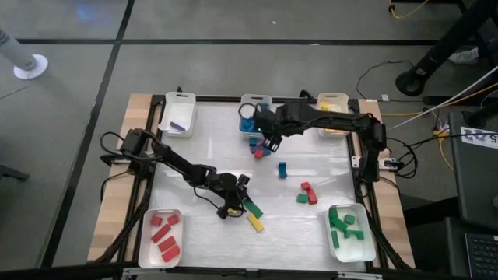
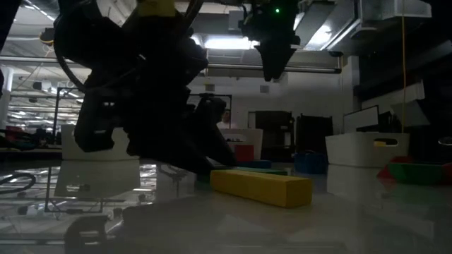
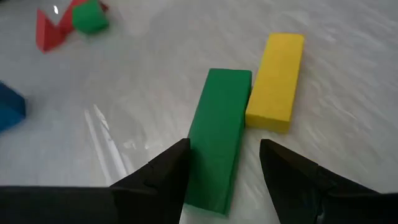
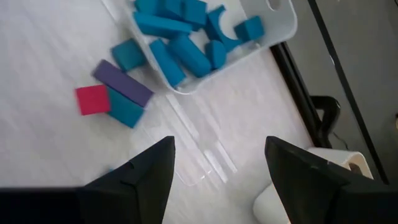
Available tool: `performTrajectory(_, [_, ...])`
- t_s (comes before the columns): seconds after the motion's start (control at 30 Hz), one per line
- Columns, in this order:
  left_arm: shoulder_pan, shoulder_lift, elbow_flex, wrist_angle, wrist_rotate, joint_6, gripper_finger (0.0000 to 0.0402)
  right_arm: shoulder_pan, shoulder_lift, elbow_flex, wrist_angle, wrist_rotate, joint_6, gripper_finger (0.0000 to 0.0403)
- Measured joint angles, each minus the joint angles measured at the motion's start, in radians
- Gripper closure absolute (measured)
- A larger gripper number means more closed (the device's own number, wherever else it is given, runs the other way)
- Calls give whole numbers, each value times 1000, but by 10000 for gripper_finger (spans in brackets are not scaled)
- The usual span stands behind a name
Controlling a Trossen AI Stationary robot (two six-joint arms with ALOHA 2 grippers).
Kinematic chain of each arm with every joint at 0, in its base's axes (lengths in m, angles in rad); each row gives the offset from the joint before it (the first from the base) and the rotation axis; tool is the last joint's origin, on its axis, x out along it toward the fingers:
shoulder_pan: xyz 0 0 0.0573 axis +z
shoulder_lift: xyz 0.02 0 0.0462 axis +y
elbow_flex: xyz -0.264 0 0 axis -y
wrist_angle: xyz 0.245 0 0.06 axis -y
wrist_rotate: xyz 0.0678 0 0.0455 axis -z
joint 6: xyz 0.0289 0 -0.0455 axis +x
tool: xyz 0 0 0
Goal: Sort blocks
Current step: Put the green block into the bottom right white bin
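Blocks are scattered over a white bench and sorted partly into white trays at its corners. A long green bar is taken as the landmark: it lies flat on the bench, and a yellow bar lies just beside it, touching along one edge. The left end effector is positioned at the near end of the green bar with its fingers spread on either side of it, released and not clamped. Well apart from the green bar, a small cluster of red and green blocks is seen, and a single blue block stands farther on. A tray of red blocks is placed to one side of the green bar, and a tray of green blocks to the other. Far across the bench from the green bar, the right end effector is held above the surface, fingers spread and empty. Below it a purple bar, a red cube and blue blocks are grouped just outside a tray of blue blocks.
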Motion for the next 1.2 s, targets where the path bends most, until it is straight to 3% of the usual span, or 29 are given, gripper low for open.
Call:
performTrajectory(0.7, [7, 25, -1, 92, -4, -12, 219, 122, 0, 0, 61, -42, 0, 155])
performTrajectory(1.2, [54, 42, -1, 68, 3, -83, 219, 119, 0, 0, 80, -53, 0, 155])
